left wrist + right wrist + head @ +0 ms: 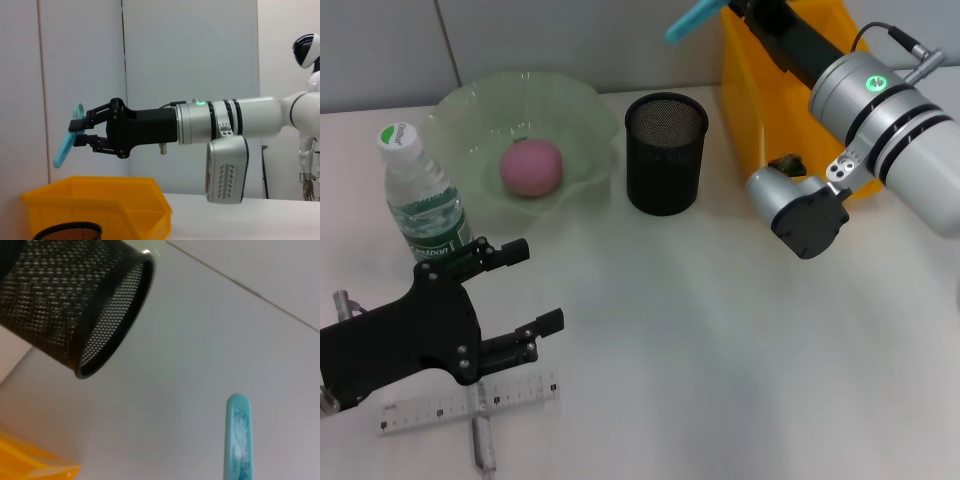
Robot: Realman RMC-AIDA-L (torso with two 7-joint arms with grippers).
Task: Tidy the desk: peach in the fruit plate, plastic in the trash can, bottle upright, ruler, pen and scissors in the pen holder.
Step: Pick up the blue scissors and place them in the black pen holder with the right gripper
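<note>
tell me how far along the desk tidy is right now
Done: the peach is in the fruit plate and the bottle stands upright. In hand: the right gripper is shut on a blue item, raised beyond the pen holder. Left: the ruler lies on the desk by the open left gripper.

The peach [531, 167] lies in the fruit plate [470, 110], the bottle [420, 195] stands left of it, the pen holder [665, 153] right, the ruler [470, 402] near.

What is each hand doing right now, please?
Left hand: open, empty, hovering above the ruler.
Right hand: closed on the blue scissors, raised above the yellow bin.
</note>
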